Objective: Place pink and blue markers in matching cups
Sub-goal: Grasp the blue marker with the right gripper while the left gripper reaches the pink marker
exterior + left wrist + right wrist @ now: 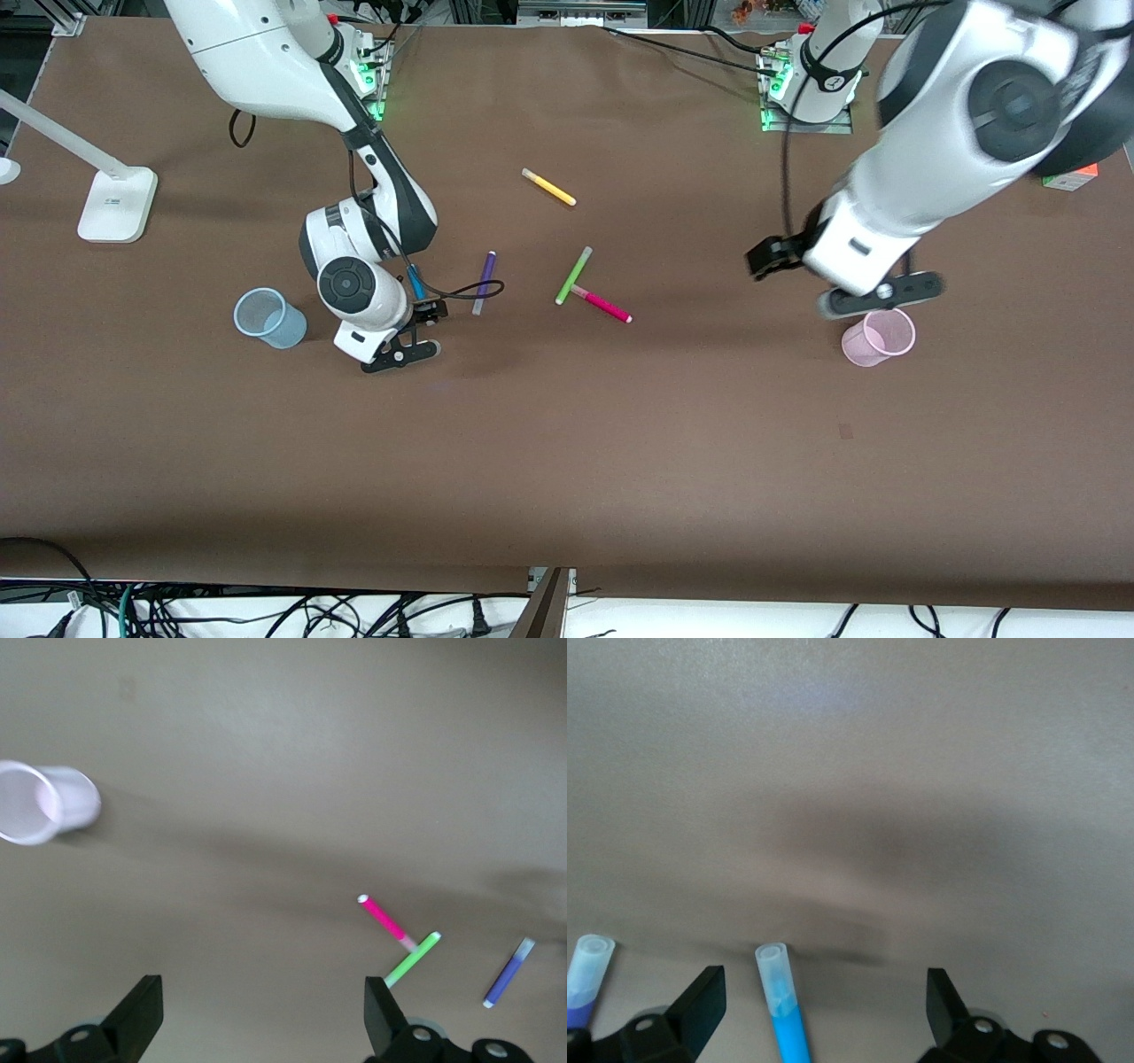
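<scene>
The blue marker lies on the brown table, mostly hidden under the right arm in the front view. My right gripper is low over it and open. In the right wrist view the blue marker lies between the fingers, touching neither, and my right gripper holds nothing. The pink marker lies mid-table, one end against the green marker. The blue cup stands beside the right arm. My left gripper hangs open and empty high over the table. The left wrist view shows my left gripper, the pink cup and the pink marker.
A purple marker lies beside the blue one, with the right wrist's cable looped over it. A yellow marker lies nearer the robots' bases. A white lamp base stands at the right arm's end and a small box at the left arm's end.
</scene>
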Robot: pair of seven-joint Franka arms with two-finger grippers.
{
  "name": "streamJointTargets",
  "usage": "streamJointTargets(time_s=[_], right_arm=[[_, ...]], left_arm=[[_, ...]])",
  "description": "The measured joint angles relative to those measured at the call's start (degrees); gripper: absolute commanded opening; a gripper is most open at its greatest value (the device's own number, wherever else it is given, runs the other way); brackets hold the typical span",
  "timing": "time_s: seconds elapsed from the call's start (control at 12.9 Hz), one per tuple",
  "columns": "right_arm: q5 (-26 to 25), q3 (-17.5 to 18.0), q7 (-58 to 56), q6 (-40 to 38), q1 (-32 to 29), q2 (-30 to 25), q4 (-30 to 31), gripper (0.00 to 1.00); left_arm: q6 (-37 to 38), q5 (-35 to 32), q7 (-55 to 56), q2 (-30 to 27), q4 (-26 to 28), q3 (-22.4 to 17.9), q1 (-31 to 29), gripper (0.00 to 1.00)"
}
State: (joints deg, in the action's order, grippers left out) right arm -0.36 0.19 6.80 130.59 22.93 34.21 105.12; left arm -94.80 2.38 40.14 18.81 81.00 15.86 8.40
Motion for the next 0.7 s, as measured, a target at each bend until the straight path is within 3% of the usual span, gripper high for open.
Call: streamJointTargets(time_s=[0.16, 0.31, 0.47, 0.7], right_arm=[[-0.02, -0.01, -0.02, 1.30, 0.49, 0.05, 0.71, 0.98], [-0.03, -0.01, -0.03, 1.87, 1.07, 0.14, 1.05, 0.60], [-0.04, -0.01, -0.05, 3.25, 1.38, 0.29, 1.76, 0.30], [-0.04, -0.03, -0.16, 3.84, 1.38, 0.52, 2.19, 0.11]], left_arm=[[-2.95, -0.01, 7.13, 3.39, 0.13, 0.08, 3.11, 1.00], [-6.33, -0.04, 14.33, 6.78, 0.28, 0.07, 6.02, 1.00], [-10.18, -0.05, 23.25, 10.42, 0.39, 0.04, 8.57, 1.00], [-13.95, -0.17, 35.74, 15.37, 0.43, 0.03, 11.48, 1.00]])
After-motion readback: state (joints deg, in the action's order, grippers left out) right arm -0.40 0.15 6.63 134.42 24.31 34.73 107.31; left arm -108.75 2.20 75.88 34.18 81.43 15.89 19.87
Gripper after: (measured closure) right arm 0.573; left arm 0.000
